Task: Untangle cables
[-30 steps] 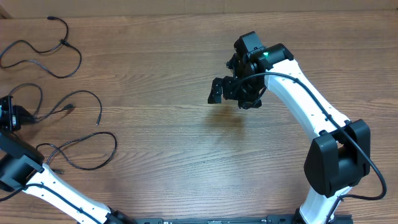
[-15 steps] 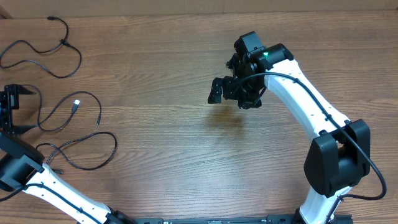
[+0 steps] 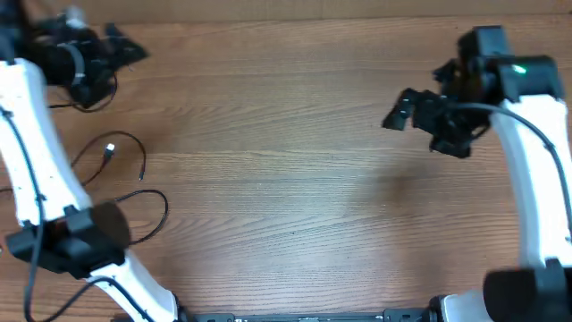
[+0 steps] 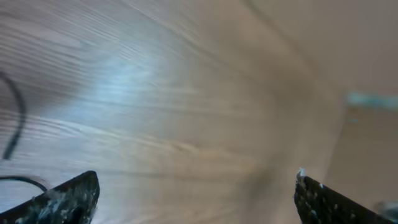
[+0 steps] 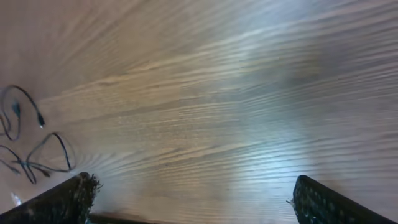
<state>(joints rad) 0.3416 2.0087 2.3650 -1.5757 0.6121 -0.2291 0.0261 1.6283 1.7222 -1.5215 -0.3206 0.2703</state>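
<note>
Thin black cables lie loose at the left of the table. One cable [image 3: 134, 143] curls in a loop ending in a silvery tip [image 3: 109, 150]. Another cable [image 3: 157, 211] loops nearer the front. A third cable [image 3: 88, 100] shows partly under my left arm at the back left. My left gripper [image 3: 125, 49] hangs blurred over that back-left corner, open and empty [image 4: 196, 193], with a bit of cable [image 4: 17, 124] at the left edge of its view. My right gripper [image 3: 399, 112] is open and empty [image 5: 193, 196] over bare wood at the right; cables [image 5: 28, 140] lie far to its left.
The wooden table's far edge [image 3: 286, 20] meets a pale wall. My left arm's white link [image 3: 31, 152] crosses over the left cables. The right arm's white link [image 3: 532, 170] runs down the right side.
My left gripper opened, let go of a cable, and swung up to the back-left corner. The silvery-tipped cable shifted slightly. My right arm moved well to the right.
</note>
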